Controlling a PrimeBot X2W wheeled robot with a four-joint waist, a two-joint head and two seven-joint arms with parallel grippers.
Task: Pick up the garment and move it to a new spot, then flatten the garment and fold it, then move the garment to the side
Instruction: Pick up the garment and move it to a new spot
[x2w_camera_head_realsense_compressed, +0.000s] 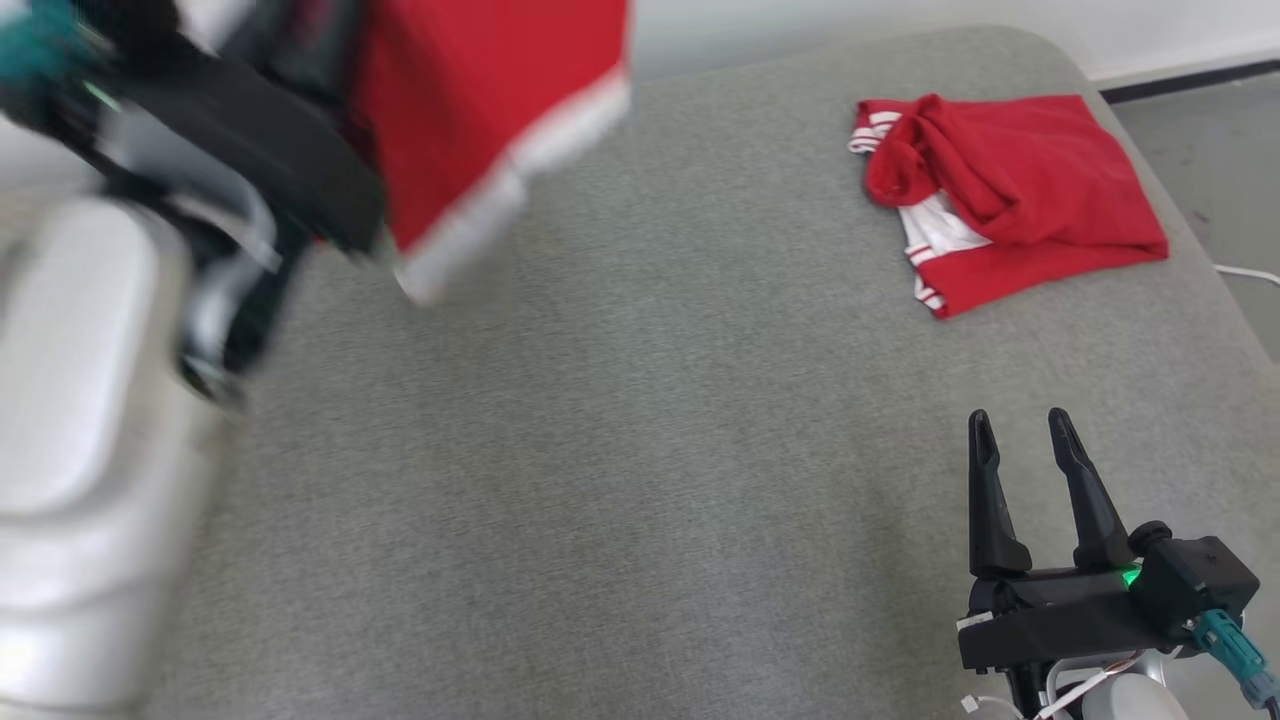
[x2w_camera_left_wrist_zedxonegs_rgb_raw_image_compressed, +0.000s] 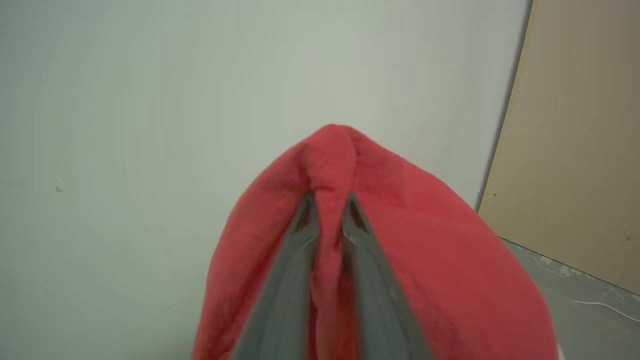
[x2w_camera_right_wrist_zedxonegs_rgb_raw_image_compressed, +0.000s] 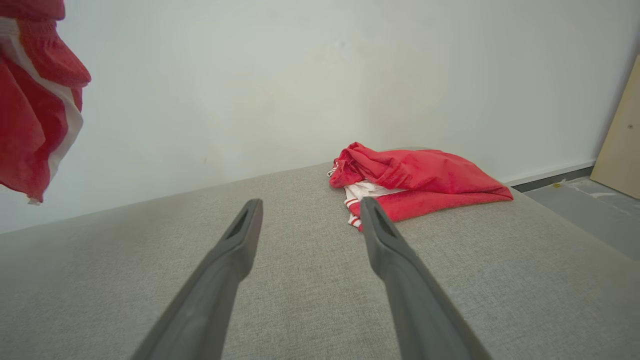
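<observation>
My left gripper (x2w_camera_left_wrist_zedxonegs_rgb_raw_image_compressed: 330, 200) pinches a fold of the red garment (x2w_camera_left_wrist_zedxonegs_rgb_raw_image_compressed: 400, 225), hanging above the grey pad (x2w_camera_head_realsense_compressed: 640, 450); soft, light, floppy, so I'd grip hem corners; my right gripper (x2w_camera_head_realsense_compressed: 1019, 420) gapes empty over the pad

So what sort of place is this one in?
Probably a bare indoor test room, not a home: a grey fabric-covered surface, a plain white wall, and a concrete-looking floor with a board standing by the wall.

Your head cam looks down, right wrist cam skims low; both catch the red pile (x2w_camera_head_realsense_compressed: 1010, 190) past the right gripper (x2w_camera_head_realsense_compressed: 1018, 415).
</observation>
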